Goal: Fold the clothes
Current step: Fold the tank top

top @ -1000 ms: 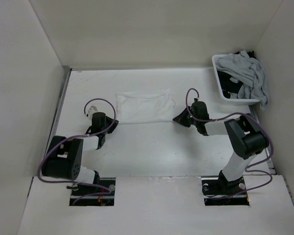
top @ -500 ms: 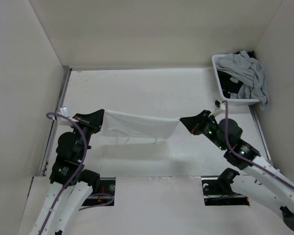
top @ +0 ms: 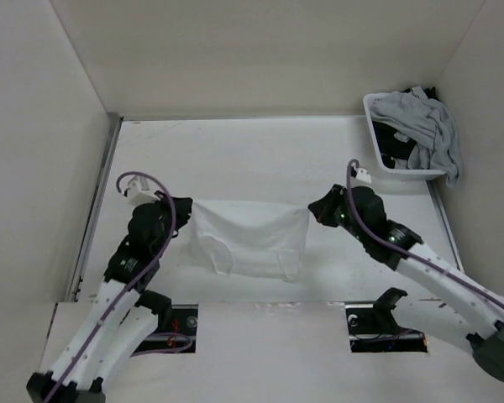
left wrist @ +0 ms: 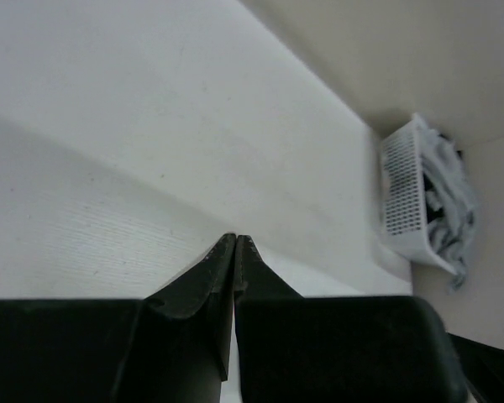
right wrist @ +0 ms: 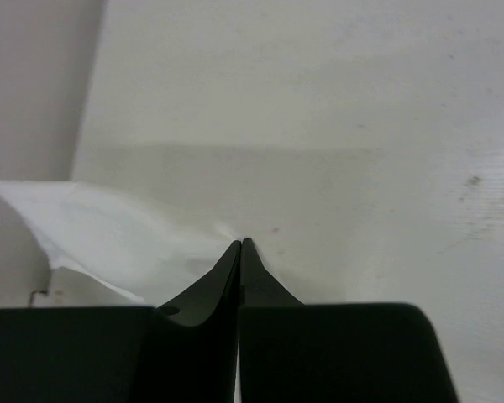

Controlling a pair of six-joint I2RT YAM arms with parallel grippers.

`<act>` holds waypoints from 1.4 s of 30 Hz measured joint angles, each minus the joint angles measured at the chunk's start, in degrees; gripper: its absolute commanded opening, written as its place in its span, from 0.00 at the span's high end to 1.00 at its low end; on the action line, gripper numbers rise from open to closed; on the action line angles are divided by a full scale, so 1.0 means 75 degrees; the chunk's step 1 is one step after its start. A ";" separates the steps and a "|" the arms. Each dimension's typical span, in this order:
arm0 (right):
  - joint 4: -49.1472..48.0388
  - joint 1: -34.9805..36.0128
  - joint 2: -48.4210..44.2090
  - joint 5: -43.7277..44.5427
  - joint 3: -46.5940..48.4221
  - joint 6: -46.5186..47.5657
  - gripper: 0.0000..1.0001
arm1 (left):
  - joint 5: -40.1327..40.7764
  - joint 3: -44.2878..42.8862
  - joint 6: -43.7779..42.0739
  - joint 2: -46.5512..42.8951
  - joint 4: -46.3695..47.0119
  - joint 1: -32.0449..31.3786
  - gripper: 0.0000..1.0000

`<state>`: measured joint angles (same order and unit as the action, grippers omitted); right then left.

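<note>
Left end effector (top: 183,211) and right end effector (top: 313,210) pinch the white top (top: 252,239) at its corners (it hangs between). Lower both evenly, edge taut.

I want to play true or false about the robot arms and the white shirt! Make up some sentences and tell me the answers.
1. Both the left gripper and the right gripper are shut on the white top. True.
2. The white top lies flat and let go on the table. False: it is held up, stretched between the two grippers.
3. The basket sits at the table's far right corner. True.
4. The basket is empty. False: grey garments fill it and hang over its side.
</note>
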<state>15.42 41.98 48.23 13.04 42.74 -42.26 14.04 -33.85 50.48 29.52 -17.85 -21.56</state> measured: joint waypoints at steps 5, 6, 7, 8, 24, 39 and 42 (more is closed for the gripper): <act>-0.1058 -0.1542 0.2632 -0.1183 -0.0050 0.0064 0.99 | -0.0399 0.0274 -0.0003 0.3008 0.1524 0.0600 1.00; -0.1230 -0.1728 0.3217 -0.1381 0.0102 0.0076 0.99 | -0.0472 0.0245 -0.0003 0.3675 0.1874 0.0717 1.00; -0.1381 -0.1912 0.3858 -0.1582 0.0353 0.0087 0.99 | -0.0545 0.0152 0.0000 0.4409 0.2183 0.0836 1.00; -0.1495 -0.2057 0.4430 -0.1746 0.0624 0.0099 0.99 | -0.0603 0.0006 -0.0006 0.5106 0.2430 0.0930 1.00; -0.2812 -0.2634 0.5627 -0.2419 0.1125 0.0207 0.99 | -0.1381 -0.0589 0.0085 0.7023 0.4538 0.1451 0.98; -0.3337 -0.1521 0.3354 -0.1967 -0.1259 0.0157 0.98 | -0.1947 0.1620 0.0213 0.4529 0.4861 0.1818 0.98; -0.3369 -0.1241 0.3284 -0.1810 -0.1475 0.0108 0.98 | -0.2034 0.1953 0.0248 0.4266 0.4864 0.1821 0.98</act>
<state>-9.85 32.67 72.86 -0.54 31.68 -41.45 -1.21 -19.20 52.34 61.52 18.63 -7.90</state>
